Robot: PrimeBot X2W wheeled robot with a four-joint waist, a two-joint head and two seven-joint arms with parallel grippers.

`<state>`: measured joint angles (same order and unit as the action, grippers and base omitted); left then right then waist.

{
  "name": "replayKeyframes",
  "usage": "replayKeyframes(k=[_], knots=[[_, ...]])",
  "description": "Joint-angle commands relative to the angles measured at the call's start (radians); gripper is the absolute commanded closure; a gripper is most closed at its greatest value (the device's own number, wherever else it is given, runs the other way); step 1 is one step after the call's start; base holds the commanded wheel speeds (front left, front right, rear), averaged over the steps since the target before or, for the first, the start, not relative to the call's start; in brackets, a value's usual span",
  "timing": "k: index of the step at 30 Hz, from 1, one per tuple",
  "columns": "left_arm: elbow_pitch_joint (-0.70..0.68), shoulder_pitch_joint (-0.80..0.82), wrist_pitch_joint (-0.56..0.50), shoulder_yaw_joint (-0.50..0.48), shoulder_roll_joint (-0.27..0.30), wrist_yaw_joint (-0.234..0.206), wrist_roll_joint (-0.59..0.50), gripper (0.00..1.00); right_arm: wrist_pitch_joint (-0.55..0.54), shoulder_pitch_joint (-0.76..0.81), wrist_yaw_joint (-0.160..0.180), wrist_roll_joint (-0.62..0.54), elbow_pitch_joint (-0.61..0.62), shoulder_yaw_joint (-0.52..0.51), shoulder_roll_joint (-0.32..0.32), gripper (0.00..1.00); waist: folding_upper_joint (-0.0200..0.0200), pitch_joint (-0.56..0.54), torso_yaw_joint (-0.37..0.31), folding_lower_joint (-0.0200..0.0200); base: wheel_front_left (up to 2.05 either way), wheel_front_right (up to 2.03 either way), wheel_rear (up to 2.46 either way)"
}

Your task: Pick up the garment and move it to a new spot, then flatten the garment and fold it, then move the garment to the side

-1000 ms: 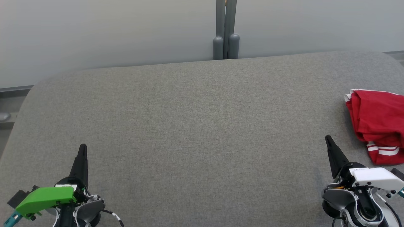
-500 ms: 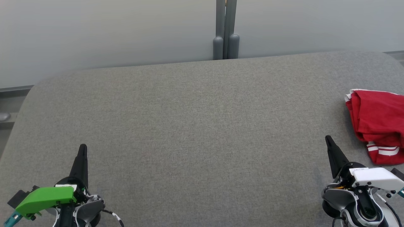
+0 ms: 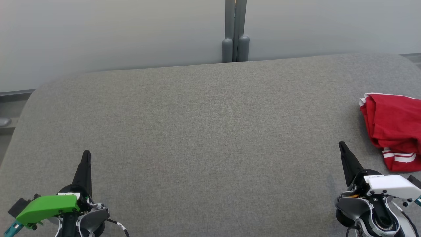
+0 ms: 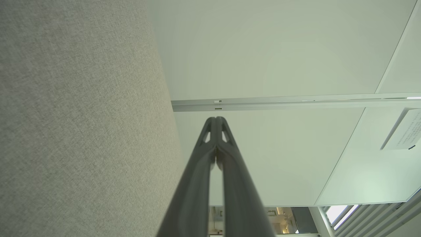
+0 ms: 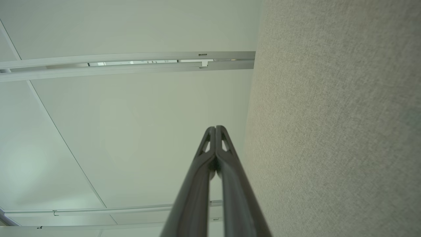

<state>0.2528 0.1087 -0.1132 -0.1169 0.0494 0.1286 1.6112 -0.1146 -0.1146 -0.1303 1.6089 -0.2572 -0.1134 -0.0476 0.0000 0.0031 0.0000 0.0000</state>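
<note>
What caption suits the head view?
Left hand and right hand shut at the near side of the grey table; red garment bunched at far right.

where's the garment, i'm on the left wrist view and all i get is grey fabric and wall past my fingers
Observer: In the head view the red garment lies at the far right edge of the grey surface, partly cut off by the frame.
Operator: is the right arm holding it
Observer: No. The right gripper is apart from it, to its left and nearer the robot, fingers shut on nothing.
Operator: does it look folded
Observer: Roughly gathered into a compact pile, with a white-striped hem showing on its near side. How neat the fold is I cannot tell.
</note>
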Motion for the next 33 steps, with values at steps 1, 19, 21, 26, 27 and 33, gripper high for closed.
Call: replayKeyframes(k=[1, 19, 21, 26, 27, 33], knots=[[-0.005, 0.013, -0.003, -0.001, 0.000, 0.004, 0.001, 1.00, -0.006, -0.011, -0.001, 0.006, 0.003, 0.001, -0.005, 1.00, 0.0000, 0.000, 0.000, 0.0000, 0.00, 0.00, 0.00], [-0.005, 0.013, -0.003, -0.001, 0.000, 0.004, 0.002, 1.00, -0.006, -0.011, -0.001, 0.006, 0.003, 0.001, -0.005, 1.00, 0.0000, 0.000, 0.000, 0.0000, 0.00, 0.00, 0.00], [-0.005, 0.013, -0.003, -0.001, 0.000, 0.004, 0.002, 1.00, -0.006, -0.011, -0.001, 0.006, 0.003, 0.001, -0.005, 1.00, 0.0000, 0.000, 0.000, 0.0000, 0.00, 0.00, 0.00], [-0.005, 0.013, -0.003, -0.001, 0.000, 0.004, 0.002, 1.00, -0.006, -0.011, -0.001, 0.006, 0.003, 0.001, -0.005, 1.00, 0.0000, 0.000, 0.000, 0.0000, 0.00, 0.00, 0.00], [-0.005, 0.013, -0.003, -0.001, 0.000, 0.004, 0.002, 1.00, -0.006, -0.011, -0.001, 0.006, 0.003, 0.001, -0.005, 1.00, 0.0000, 0.000, 0.000, 0.0000, 0.00, 0.00, 0.00], [-0.005, 0.013, -0.003, -0.001, 0.000, 0.004, 0.002, 1.00, -0.006, -0.011, -0.001, 0.006, 0.003, 0.001, -0.005, 1.00, 0.0000, 0.000, 0.000, 0.0000, 0.00, 0.00, 0.00]])
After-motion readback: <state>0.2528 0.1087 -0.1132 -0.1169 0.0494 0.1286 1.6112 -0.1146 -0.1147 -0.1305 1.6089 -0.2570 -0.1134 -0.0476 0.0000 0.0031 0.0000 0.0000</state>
